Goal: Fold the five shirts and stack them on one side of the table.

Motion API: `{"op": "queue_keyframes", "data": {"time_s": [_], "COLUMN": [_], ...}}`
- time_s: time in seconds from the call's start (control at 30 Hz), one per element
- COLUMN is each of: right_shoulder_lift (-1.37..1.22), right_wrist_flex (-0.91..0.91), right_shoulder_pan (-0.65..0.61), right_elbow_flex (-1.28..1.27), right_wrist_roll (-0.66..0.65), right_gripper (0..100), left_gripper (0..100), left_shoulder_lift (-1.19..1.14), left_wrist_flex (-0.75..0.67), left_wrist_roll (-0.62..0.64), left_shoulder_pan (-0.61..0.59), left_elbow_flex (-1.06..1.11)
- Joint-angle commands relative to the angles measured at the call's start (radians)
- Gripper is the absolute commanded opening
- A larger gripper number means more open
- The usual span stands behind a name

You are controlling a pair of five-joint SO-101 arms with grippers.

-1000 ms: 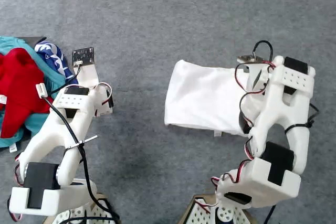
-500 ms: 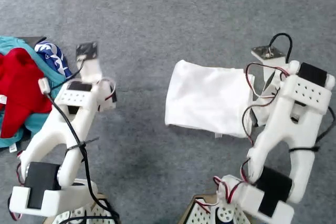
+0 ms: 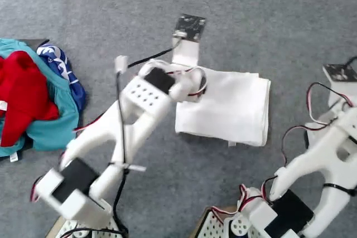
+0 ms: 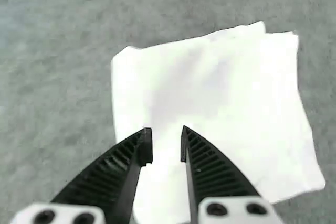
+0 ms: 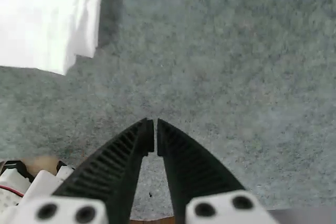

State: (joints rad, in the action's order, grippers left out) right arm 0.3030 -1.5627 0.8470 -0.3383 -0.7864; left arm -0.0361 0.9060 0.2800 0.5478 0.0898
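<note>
Left pincer point(image 4: 166, 142) over one white shirt point(image 4: 210, 87)

Left end effector point(image 4: 165, 145) now over the white shirt point(image 4: 210, 93), right end effector point(image 5: 156, 132) back off it.

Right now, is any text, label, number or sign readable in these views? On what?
Nothing legible.
white shirt: its hem tag is too small to read.
blue shirt: white pattern, no letters I can make out.
teal shirt: its corner tag is too small to read.
</note>
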Motion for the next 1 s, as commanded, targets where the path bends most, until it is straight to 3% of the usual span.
{"op": "queue_keyframes", "data": {"time_s": [0.0, 0.17, 0.3, 0.57, 0.8, 0.97], "right_shoulder_lift": [0.031, 0.031, 0.031, 0.031, 0.031, 0.03], "right_wrist_flex": [0.034, 0.084, 0.115, 0.135, 0.15, 0.158], "right_shoulder_pan": [0.054, 0.074, 0.066, 0.023, -0.044, -0.066], "right_elbow_flex": [-0.027, -0.093, -0.111, -0.105, -0.093, -0.093], "right_wrist_roll": [-0.015, -0.064, -0.063, -0.066, -0.063, -0.061], "right_gripper": [1.5, 1.5, 1.5, 1.5, 1.5, 1.6], "left_gripper": [11, 9, 4, 4, 4, 4], "left_shoulder_lift": [-0.152, -0.425, -0.635, -0.993, -1.12, -1.117], "left_wrist_flex": [-0.041, 0.043, 0.132, 0.305, 0.499, 0.741], "left_wrist_roll": [0.005, -0.003, -0.1, -0.146, -0.14, -0.146], "left_shoulder_pan": [0.01, -0.062, -0.128, -0.2, -0.314, -0.314], "left_elbow_flex": [-0.18, -0.496, -0.737, -1.102, -1.468, -1.77]}}
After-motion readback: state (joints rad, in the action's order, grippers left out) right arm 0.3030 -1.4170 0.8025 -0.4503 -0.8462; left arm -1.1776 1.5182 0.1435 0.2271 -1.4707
